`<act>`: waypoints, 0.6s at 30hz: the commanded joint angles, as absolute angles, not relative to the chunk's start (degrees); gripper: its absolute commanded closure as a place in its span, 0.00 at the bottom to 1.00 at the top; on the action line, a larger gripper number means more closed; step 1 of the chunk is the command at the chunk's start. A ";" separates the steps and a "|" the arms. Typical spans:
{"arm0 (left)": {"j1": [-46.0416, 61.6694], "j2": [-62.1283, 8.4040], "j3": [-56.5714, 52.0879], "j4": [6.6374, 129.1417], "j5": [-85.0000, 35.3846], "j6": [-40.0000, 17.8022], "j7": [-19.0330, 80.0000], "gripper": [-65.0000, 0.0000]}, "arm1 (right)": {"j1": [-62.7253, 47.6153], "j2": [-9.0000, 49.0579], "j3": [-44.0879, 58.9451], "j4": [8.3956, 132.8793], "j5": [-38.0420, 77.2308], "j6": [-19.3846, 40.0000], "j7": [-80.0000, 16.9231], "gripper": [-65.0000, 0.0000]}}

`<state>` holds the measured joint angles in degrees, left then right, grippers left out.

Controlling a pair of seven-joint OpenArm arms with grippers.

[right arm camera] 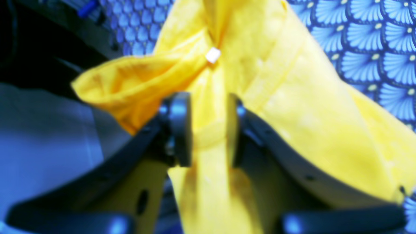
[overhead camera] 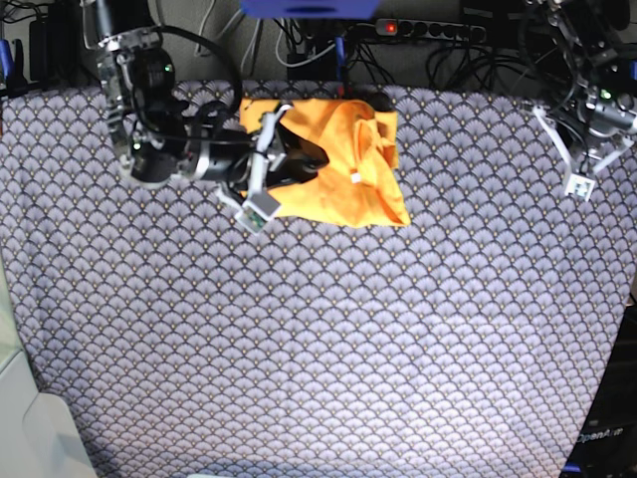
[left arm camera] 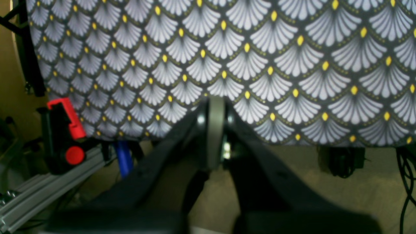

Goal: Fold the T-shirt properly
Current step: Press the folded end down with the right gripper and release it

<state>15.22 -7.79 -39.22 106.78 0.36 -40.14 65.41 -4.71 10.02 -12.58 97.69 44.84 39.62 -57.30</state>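
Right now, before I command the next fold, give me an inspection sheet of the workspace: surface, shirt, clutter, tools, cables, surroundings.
Surface: table covered by a fan-patterned cloth, lying flat.
Job's things: T-shirt bunched in a rough heap near the far edge, not folded neatly; a small white tag shows on it.
Clutter: nothing seen on the cloth besides the shirt.
Tools: right tool has shirt fabric between its jaws, jaws not fully together; left tool shut, empty, over the table edge, away from the shirt.
Cables: black cables and a power strip behind the far edge; more cables hang below the table.
Surroundings: red clamp on an aluminium rail by the table.
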 commanded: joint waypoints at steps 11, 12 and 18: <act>15.96 -9.71 -40.31 108.00 0.40 -40.00 65.10 1.00 | -4.79 5.41 -16.31 91.74 46.11 40.00 -53.49 0.93; 16.04 -9.71 -40.84 108.09 0.40 -40.00 65.10 1.00 | -4.70 5.32 -17.54 91.21 46.11 40.00 -53.05 0.92; 15.96 -9.71 -41.10 108.09 0.40 -40.00 65.10 1.00 | -2.33 4.53 -22.90 89.63 46.11 40.00 -52.88 0.92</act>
